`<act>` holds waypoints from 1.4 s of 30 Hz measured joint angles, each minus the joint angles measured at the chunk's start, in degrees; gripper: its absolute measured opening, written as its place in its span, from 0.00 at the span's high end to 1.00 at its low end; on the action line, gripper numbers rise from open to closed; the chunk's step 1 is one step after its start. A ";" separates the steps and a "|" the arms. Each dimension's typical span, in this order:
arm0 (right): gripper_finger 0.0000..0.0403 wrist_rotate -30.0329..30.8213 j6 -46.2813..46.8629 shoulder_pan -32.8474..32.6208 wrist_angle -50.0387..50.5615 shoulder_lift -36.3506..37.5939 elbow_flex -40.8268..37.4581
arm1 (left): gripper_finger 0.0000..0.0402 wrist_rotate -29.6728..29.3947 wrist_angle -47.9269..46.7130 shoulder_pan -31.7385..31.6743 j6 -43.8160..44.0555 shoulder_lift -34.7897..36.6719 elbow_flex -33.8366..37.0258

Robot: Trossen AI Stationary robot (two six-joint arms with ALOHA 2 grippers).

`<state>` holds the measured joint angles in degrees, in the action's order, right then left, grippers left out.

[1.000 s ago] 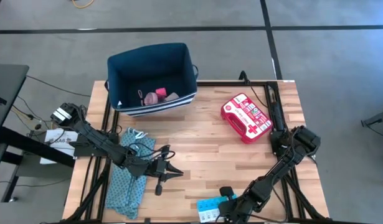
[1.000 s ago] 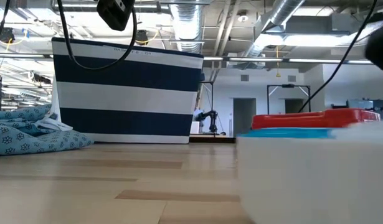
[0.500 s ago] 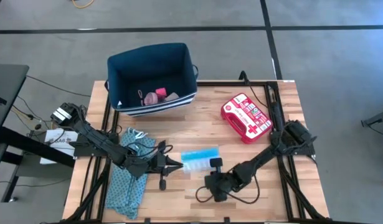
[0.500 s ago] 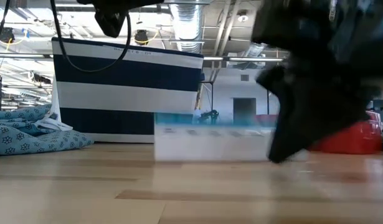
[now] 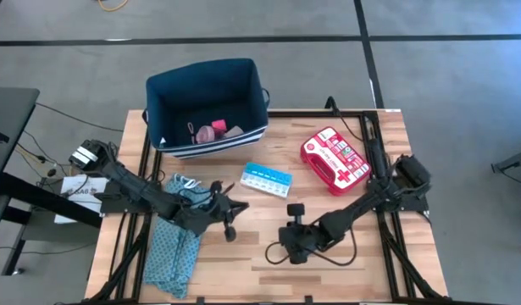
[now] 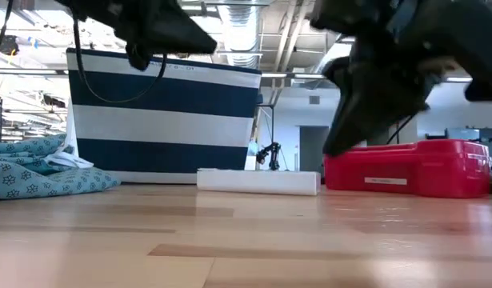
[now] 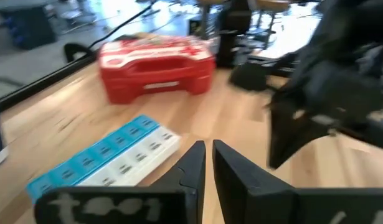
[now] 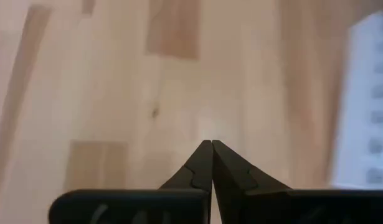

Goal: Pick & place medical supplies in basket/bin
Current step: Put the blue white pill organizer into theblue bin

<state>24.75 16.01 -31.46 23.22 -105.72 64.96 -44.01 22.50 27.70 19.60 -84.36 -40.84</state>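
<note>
The blue pill organizer (image 5: 266,180) lies flat on the wood just in front of the navy striped bin (image 5: 207,106), also low in the low view (image 6: 258,182). Two pink items (image 5: 216,130) rest in the bin. The red first-aid case (image 5: 334,159) sits flat toward the right edge. My left gripper (image 5: 236,208) hovers shut left of the table's middle, pointing at the organizer (image 7: 104,163) and case (image 7: 155,62). My right gripper (image 5: 277,247) is shut above bare wood near the middle, clear of the table in the low view (image 6: 334,144).
A teal patterned cloth (image 5: 177,241) lies under my left arm at the table's left side. A dark cable (image 5: 315,257) loops beside my right wrist. Bare wood (image 5: 362,246) stretches from the organizer toward the near and right edges.
My right gripper has swung from the near edge up toward the table's middle. The pill organizer, at the near edge beside it a second ago, has slid across the table toward the far edge and now lies in front of the bin. My left gripper has turned toward the far side.
</note>
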 joint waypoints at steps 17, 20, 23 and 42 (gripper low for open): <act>1.00 29.44 10.16 1.73 7.57 7.15 0.12 | 0.95 3.90 -2.82 -4.36 8.51 -3.91 -0.02; 1.00 29.37 16.05 4.33 7.71 4.29 0.12 | 0.95 4.57 -2.06 -4.48 7.23 -4.04 -0.02; 1.00 29.40 20.47 6.20 7.30 1.32 0.10 | 0.95 4.37 -2.03 -4.52 6.65 -4.04 -0.02; 1.00 42.67 20.60 15.05 -1.65 -5.13 0.18 | 0.95 5.22 -4.22 -5.96 5.15 -4.04 -0.02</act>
<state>67.43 36.61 -16.41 21.57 -110.85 65.13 -38.79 18.28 21.74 24.75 -88.40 -40.86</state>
